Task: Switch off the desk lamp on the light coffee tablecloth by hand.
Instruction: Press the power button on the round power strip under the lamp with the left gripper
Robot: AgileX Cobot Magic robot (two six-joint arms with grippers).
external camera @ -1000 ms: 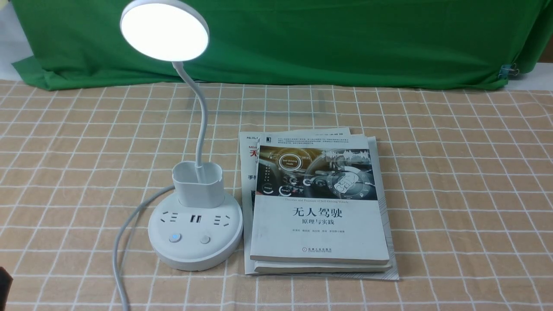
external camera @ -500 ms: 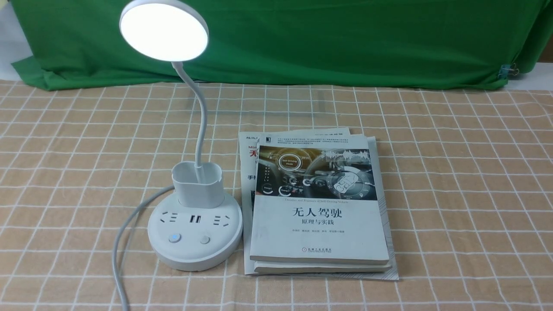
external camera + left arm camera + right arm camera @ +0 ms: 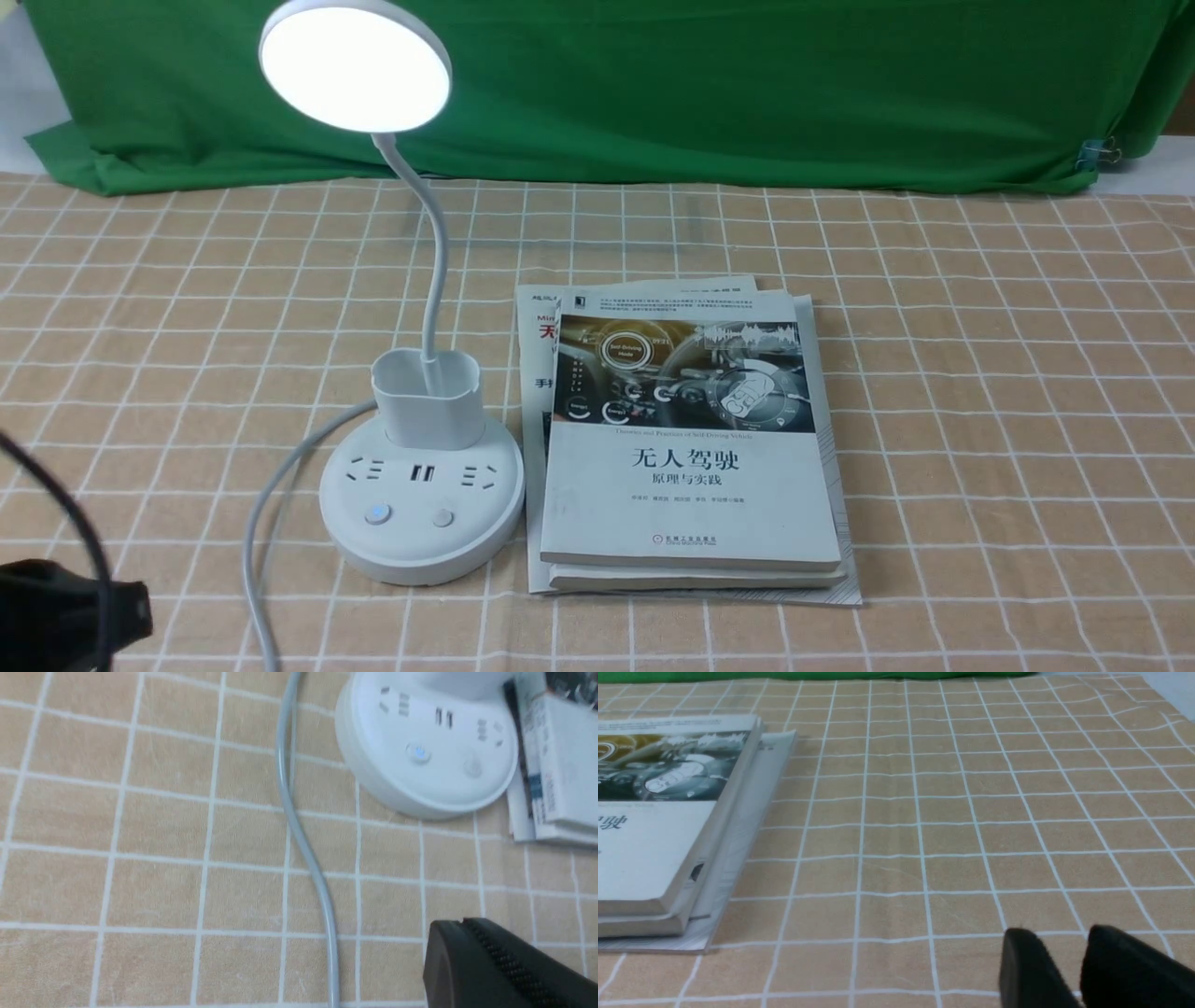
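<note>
- Lamp (image 3: pixel 425 555), lit, on cloth (image 3: pixel 980 420), just left of books (image 3: pixel 691 485).
- Left hand (image 3: pixel 460 924), tips together; right hand (image 3: pixel 1057 935), tips slightly apart.
- For pressing: centre closed tips over blue-lit button (image 3: pixel 377 513), the likely switch; descend straight, push lightly, clear of cord (image 3: pixel 250 551).
- Glowing head (image 3: pixel 355 70): front view only. Left fingertips: left wrist and front views.

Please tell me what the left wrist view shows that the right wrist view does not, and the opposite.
Only the left wrist view shows the lamp's round base, its two buttons, the cord and the left gripper. Only the right wrist view shows the green backdrop and the right gripper. Both show the stacked books and the tan tablecloth with white grid lines.
</note>
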